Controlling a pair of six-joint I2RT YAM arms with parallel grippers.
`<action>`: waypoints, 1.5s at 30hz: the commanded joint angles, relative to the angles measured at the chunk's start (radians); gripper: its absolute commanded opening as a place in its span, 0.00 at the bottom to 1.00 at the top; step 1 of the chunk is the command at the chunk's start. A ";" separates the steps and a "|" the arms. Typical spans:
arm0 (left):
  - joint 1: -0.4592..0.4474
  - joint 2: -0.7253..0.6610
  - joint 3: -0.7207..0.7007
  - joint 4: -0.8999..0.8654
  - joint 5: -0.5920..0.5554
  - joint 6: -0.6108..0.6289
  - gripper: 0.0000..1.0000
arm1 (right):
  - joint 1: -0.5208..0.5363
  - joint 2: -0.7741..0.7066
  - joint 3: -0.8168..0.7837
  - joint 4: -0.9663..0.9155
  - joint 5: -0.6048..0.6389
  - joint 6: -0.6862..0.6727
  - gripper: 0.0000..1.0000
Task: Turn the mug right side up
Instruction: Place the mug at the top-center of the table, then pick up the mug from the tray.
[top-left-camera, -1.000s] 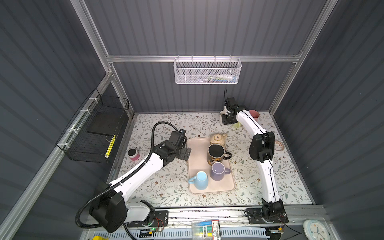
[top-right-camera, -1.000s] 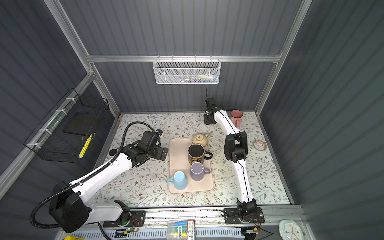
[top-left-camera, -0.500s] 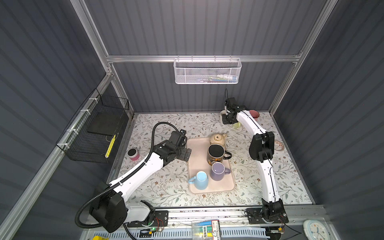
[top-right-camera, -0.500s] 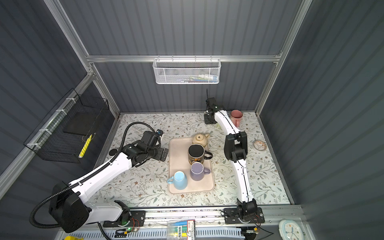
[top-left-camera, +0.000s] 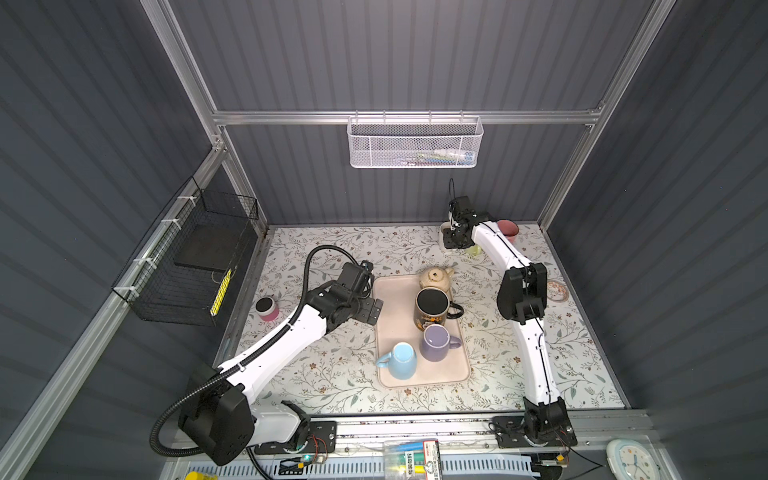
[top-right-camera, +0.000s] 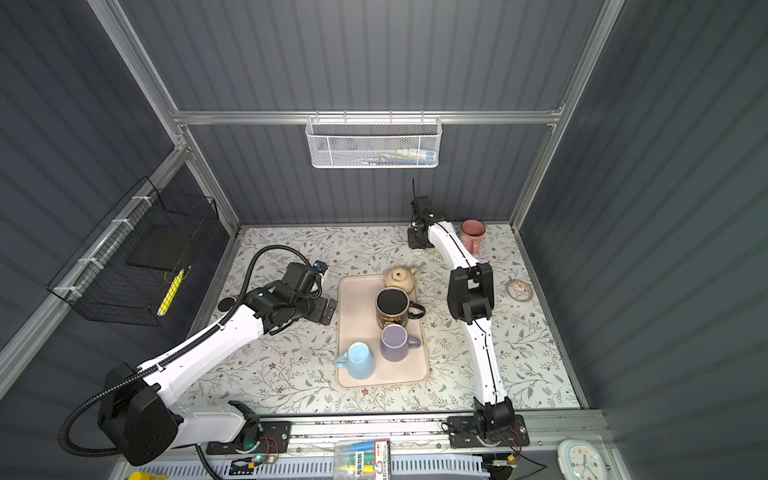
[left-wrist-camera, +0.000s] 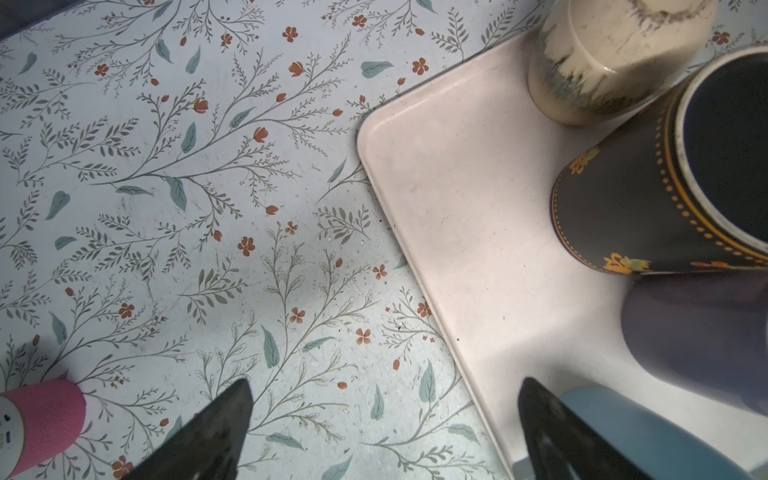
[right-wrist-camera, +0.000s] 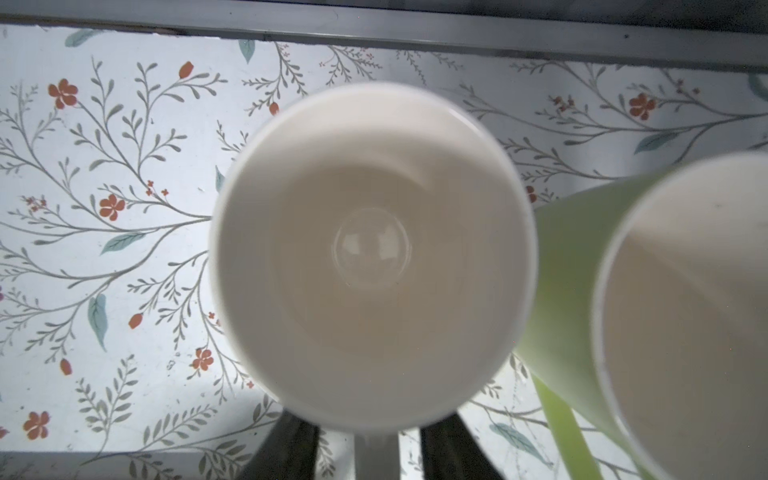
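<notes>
The white mug (right-wrist-camera: 372, 257) stands right side up on the flowered table at the back, and the right wrist view looks straight down into its empty inside. In a top view only its edge (top-left-camera: 444, 229) shows behind the wrist. My right gripper (right-wrist-camera: 376, 440) hangs over it, open, one dark finger (right-wrist-camera: 291, 440) on each side of the handle with table showing in both gaps. From above, the right gripper (top-left-camera: 452, 241) (top-right-camera: 415, 242) sits near the back wall. My left gripper (left-wrist-camera: 385, 384) (top-left-camera: 376, 309) is open and empty at the tray's left edge.
A light green mug (right-wrist-camera: 573, 270) (top-left-camera: 473, 250) stands right beside the white one, a pink mug (top-right-camera: 473, 235) further right. The beige tray (top-left-camera: 395, 299) carries a teapot (top-left-camera: 434, 278) and black (top-left-camera: 432, 307), purple (top-left-camera: 434, 343) and blue (top-left-camera: 401, 360) mugs. A pink speaker (top-left-camera: 267, 308) stands at the left.
Neither arm has visibly moved in the top views. The right gripper's fingers now stand apart from the handle, where they were shut a second ago.
</notes>
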 joint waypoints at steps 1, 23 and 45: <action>-0.005 -0.031 0.031 -0.028 0.025 0.043 1.00 | -0.003 -0.042 -0.012 0.012 0.002 0.000 0.51; -0.047 -0.072 0.079 -0.201 0.266 0.371 0.87 | 0.025 -0.583 -0.548 0.239 -0.125 -0.005 0.76; -0.149 -0.121 -0.132 -0.185 0.364 0.640 0.75 | 0.059 -1.407 -1.306 0.523 -0.304 0.150 0.76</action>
